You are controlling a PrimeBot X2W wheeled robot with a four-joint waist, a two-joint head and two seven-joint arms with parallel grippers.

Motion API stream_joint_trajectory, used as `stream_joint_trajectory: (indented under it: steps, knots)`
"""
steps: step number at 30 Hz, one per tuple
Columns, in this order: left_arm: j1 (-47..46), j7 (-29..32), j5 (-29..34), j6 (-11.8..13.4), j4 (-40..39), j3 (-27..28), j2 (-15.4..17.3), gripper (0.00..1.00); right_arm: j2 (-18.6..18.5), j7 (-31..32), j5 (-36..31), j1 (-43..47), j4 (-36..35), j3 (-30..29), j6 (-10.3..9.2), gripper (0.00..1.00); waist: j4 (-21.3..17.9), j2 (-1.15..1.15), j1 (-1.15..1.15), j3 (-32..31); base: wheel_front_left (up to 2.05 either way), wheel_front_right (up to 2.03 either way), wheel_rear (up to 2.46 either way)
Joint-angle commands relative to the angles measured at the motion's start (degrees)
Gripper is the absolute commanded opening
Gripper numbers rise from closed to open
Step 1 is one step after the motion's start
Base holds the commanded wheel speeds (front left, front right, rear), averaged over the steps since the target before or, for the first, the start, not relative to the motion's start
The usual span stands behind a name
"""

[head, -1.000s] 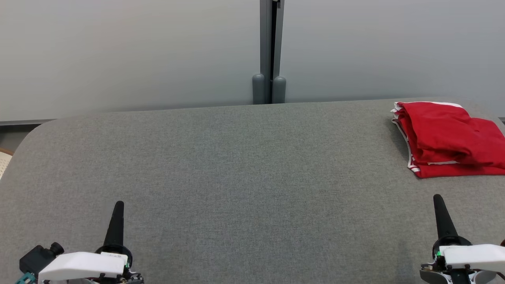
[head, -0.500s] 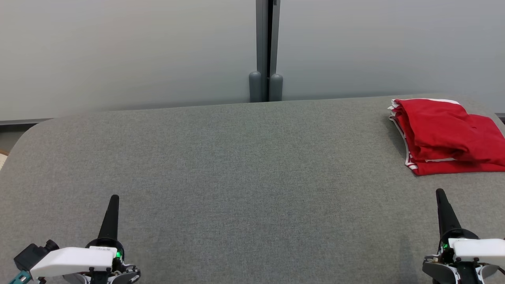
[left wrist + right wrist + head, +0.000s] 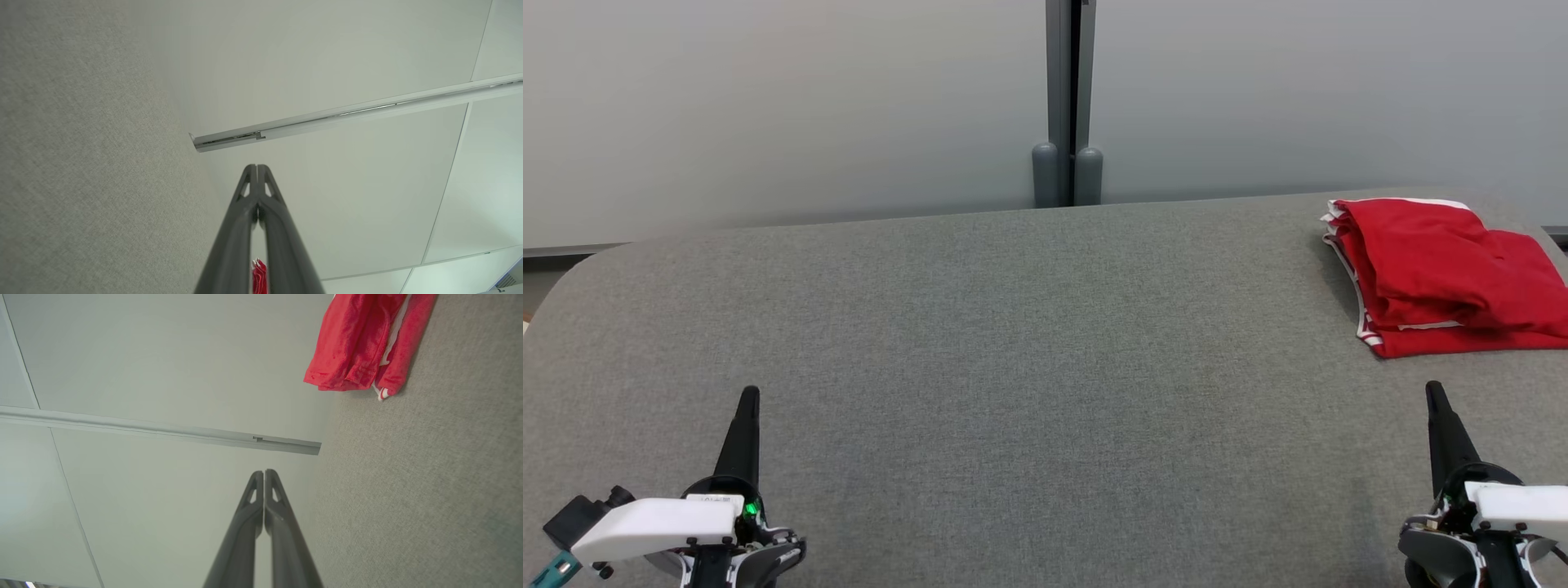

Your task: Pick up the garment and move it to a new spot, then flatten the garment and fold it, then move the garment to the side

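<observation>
Lower left: left hand (image 3: 749, 394) closed, empty. Lower right: right hand (image 3: 1432, 389) closed, empty. Both low over grey table (image 3: 1045, 327). Upper right: red garment (image 3: 1429, 273) folded, at table's far corner. Judgement: move-aside step looks done; next move likely just parking arms

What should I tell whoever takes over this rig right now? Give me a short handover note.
Left gripper: shut, empty, low at the near left of the grey fabric-covered table.
Right gripper: shut, empty, at the near right, short of the red garment and apart from it.
The red garment, white-trimmed, lies folded in layers at the table's far right; its right edge runs out of the head view.
Done, judging by how things lie: garment folded and set to the side.
Left: seemingly nothing; perhaps check that the fold is neat.
</observation>
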Motion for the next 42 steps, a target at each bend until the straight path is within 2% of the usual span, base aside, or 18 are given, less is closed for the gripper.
stream_joint_trajectory:
  steps: [1,19,42]
  knots:
    - [-1.1,0.3,-1.4,-0.4,0.0,0.4,0.2,0.0,-0.1,0.4,1.3,-0.9,0.0,-0.4,0.0,0.0,-0.1,0.0,0.0,0.1,0.0,0.0,0.0]
    - [-2.8,2.3,-8.0,-1.1,1.0,2.0,0.0,0.0,0.0,2.3,7.9,-2.1,0.7,-1.3,0.0,0.0,-0.7,0.0,0.0,0.7,0.0,0.0,0.0]
    - [-2.7,2.8,-7.3,-1.1,1.0,2.5,-0.4,0.0,0.4,2.6,7.3,-2.2,0.7,-1.8,0.0,0.0,-0.7,0.0,0.0,0.7,0.0,0.0,0.0]
